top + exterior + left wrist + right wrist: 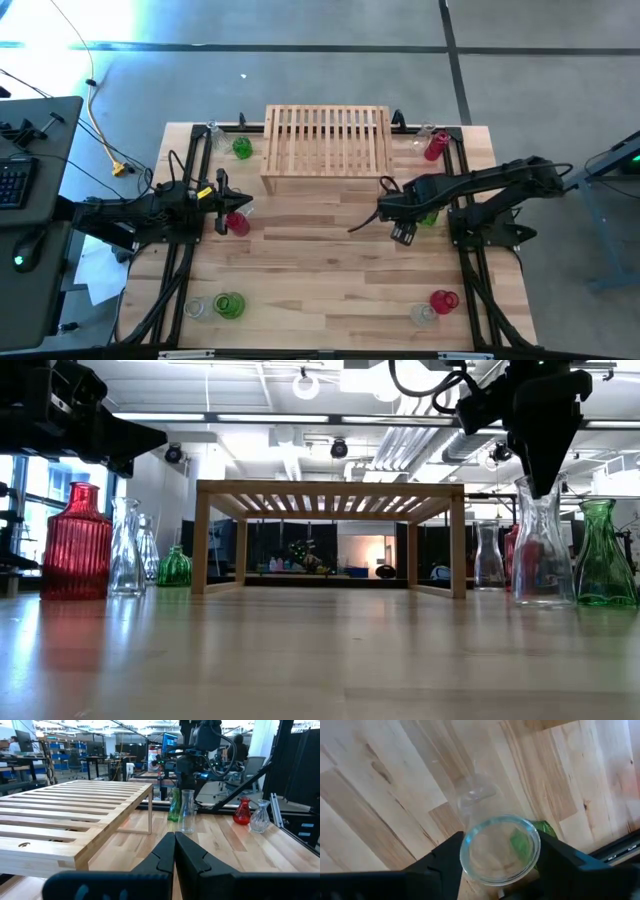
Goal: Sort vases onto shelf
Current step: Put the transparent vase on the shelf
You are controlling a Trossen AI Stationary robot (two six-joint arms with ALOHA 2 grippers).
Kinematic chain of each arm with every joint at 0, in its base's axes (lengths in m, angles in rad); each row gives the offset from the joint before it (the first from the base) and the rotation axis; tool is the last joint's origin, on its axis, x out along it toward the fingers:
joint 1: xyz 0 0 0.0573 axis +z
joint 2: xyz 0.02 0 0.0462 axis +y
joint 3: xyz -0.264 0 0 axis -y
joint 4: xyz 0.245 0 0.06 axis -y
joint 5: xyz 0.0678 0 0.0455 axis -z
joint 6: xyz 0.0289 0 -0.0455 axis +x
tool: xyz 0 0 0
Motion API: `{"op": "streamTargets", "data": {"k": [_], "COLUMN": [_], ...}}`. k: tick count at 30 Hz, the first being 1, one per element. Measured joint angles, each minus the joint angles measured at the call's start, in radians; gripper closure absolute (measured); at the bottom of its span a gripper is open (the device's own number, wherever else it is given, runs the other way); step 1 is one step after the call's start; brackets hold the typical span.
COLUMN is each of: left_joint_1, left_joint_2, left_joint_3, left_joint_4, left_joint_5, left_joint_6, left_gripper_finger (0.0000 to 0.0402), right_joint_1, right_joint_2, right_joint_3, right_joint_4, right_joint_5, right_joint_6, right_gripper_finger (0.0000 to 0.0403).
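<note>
- Clear glass vase (500, 851) stands upright on the plank table (330, 290), just right of the shelf (327, 140), a green vase (603, 555) beside it.
- Right gripper (500, 857) hangs directly above, fingers part-open either side of the rim (contact unclear).
- Left gripper (174, 851) waits closed, holding nothing.

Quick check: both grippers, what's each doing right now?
Left gripper: shut, holding nothing.
Right gripper: fingers either side of the clear vase rim; whether they grip it cannot be told.
</note>
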Motion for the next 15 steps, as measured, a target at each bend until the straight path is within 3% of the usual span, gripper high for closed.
{"op": "streamTargets", "data": {"k": [9,15], "left_joint_1": [0.000,0.000], "left_joint_2": [0.000,0.000], "left_joint_3": [0.000,0.000], "left_joint_4": [0.028,0.046], "left_joint_5": [0.006,0.055], "left_joint_6": [0.018,0.018], "left_gripper_finger": [0.0401,0.0401], "right_joint_1": [-0.006,-0.005], "right_joint_2": [0.002,0.002], "right_joint_3": [0.018,0.171], "right_joint_4": [-0.018,-0.118], "right_joint_5": [-0.054,-0.130], "right_joint_6": [-0.055,-0.067], "right_gripper_finger": [0.0228,0.0229]}}
